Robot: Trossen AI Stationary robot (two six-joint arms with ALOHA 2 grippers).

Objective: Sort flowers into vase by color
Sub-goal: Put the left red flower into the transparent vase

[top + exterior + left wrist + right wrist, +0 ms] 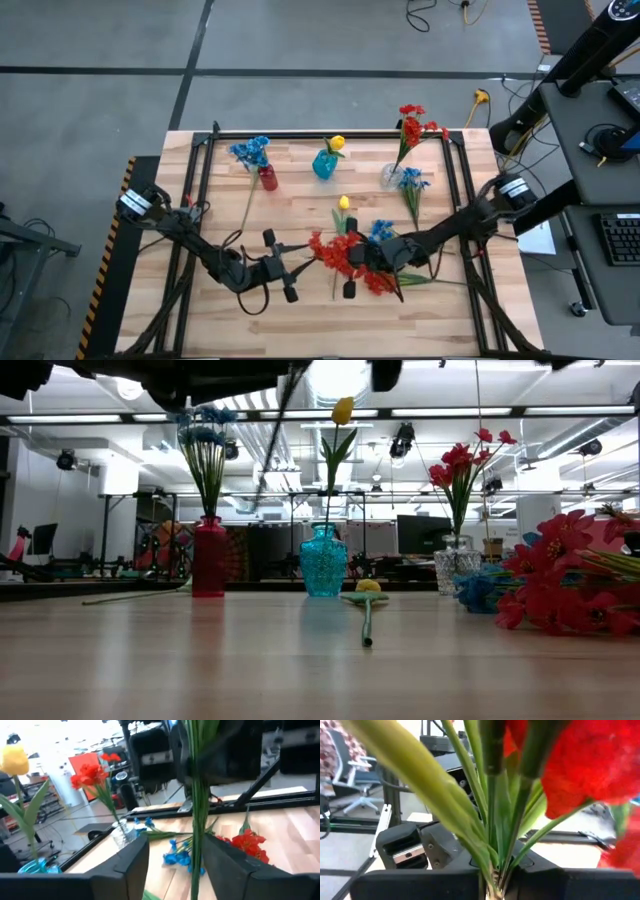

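While my right jaws (492, 885) clamped the red flowers' (345, 258) green stems above the table's (300, 310) near half, my left jaws (170, 865) stood apart around them — beyond, three vases held flowers.

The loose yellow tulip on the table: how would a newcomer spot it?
Start at the teal vase in the middle of the back row. Just in front of it a single yellow tulip lies flat on the wooden table, apart from the red and blue pile. It is the only yellow bloom not in a vase.
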